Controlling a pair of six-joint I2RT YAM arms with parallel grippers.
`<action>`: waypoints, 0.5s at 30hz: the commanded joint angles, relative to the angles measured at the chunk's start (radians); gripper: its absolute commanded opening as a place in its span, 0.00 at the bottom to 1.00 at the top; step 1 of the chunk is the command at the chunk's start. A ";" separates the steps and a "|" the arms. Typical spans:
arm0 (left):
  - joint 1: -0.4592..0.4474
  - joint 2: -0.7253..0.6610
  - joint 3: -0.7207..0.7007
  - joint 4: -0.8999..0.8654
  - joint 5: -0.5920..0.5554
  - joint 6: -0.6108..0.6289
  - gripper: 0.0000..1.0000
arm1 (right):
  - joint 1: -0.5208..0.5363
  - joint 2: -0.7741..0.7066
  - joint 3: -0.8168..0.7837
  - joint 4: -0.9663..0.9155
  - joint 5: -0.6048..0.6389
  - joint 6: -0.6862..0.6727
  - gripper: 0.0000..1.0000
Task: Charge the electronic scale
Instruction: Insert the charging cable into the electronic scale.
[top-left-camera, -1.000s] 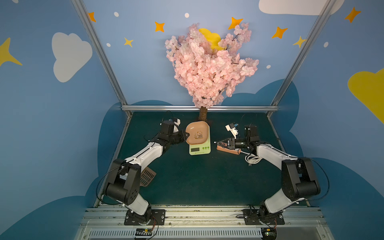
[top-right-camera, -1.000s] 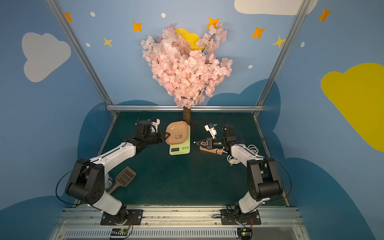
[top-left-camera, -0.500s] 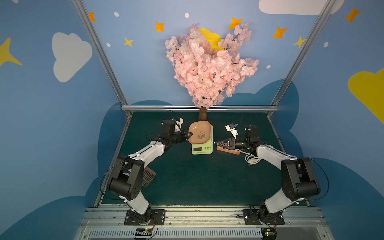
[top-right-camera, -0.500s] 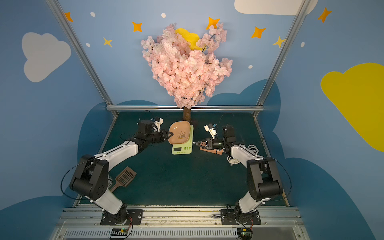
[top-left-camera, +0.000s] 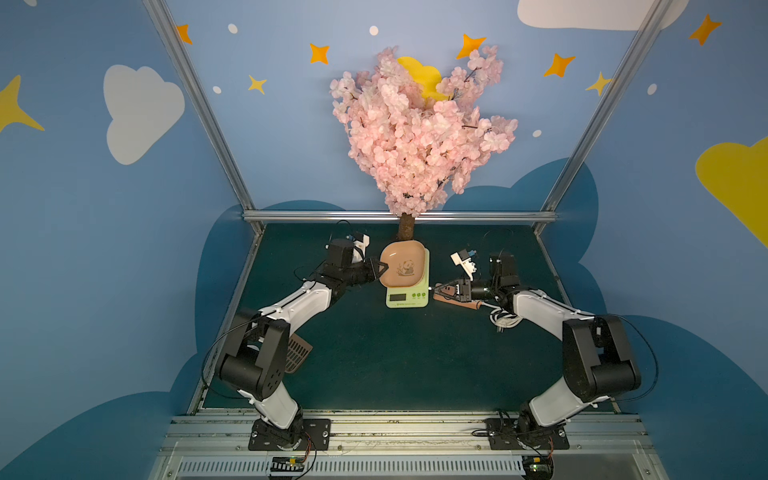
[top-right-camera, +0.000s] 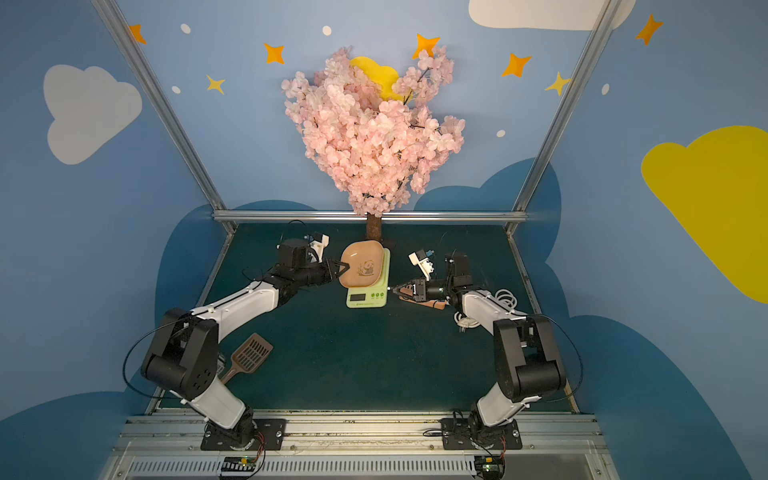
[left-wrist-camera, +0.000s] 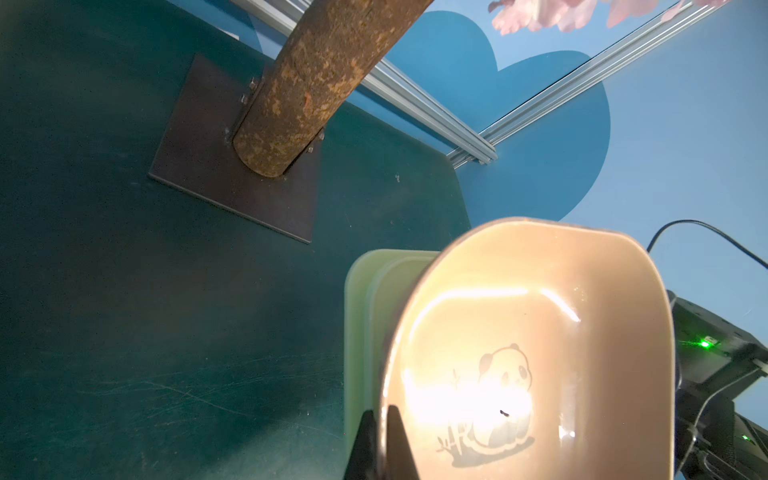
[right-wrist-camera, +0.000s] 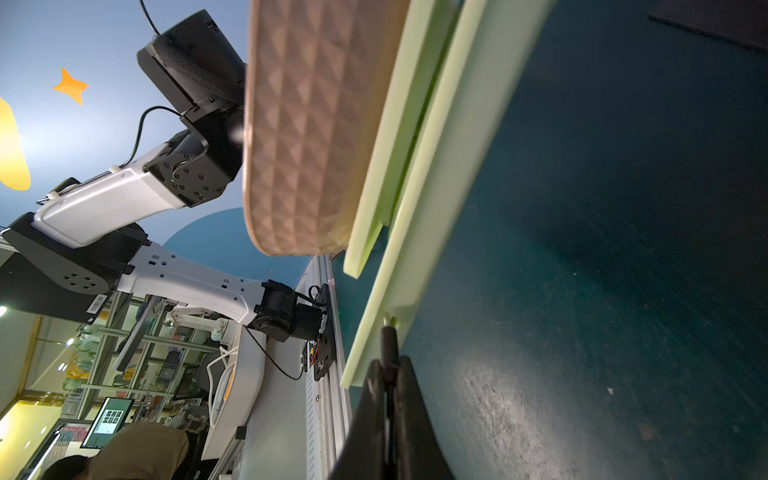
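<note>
The electronic scale (top-left-camera: 407, 297) (top-right-camera: 366, 297) lies mid-table, pale green, with its panda-print tray (top-left-camera: 404, 266) (top-right-camera: 363, 266) overhanging its left side. My left gripper (top-left-camera: 380, 268) (top-right-camera: 340, 268) is shut on the tray's left rim, and the left wrist view shows the jaws (left-wrist-camera: 380, 419) clamping that rim (left-wrist-camera: 519, 332). My right gripper (top-left-camera: 436, 287) (top-right-camera: 395, 286) (right-wrist-camera: 386, 368) is shut on a dark charging plug (right-wrist-camera: 389, 340). The plug's tip meets the scale's right side edge (right-wrist-camera: 436, 166). Whether it is inserted I cannot tell.
The tree trunk (top-left-camera: 406, 227) on its dark base plate (left-wrist-camera: 232, 178) stands just behind the scale. An orange power strip (top-left-camera: 459, 304) lies under my right gripper, with a coiled white cable (top-right-camera: 505, 297) beside it. A brown slotted scoop (top-right-camera: 251, 357) lies at the front left.
My left gripper has pushed the tray and scale a little to the right, toward the plug. The right arm has stayed where it was.
</note>
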 joint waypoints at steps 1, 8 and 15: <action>-0.002 -0.012 0.039 0.059 0.017 0.001 0.03 | 0.006 -0.014 0.011 -0.057 0.011 -0.046 0.00; -0.003 -0.009 0.039 0.065 0.025 0.001 0.03 | 0.006 -0.015 0.013 -0.048 -0.016 -0.045 0.00; -0.005 -0.008 0.034 0.065 0.027 0.001 0.03 | 0.001 -0.026 0.000 0.024 -0.044 0.005 0.00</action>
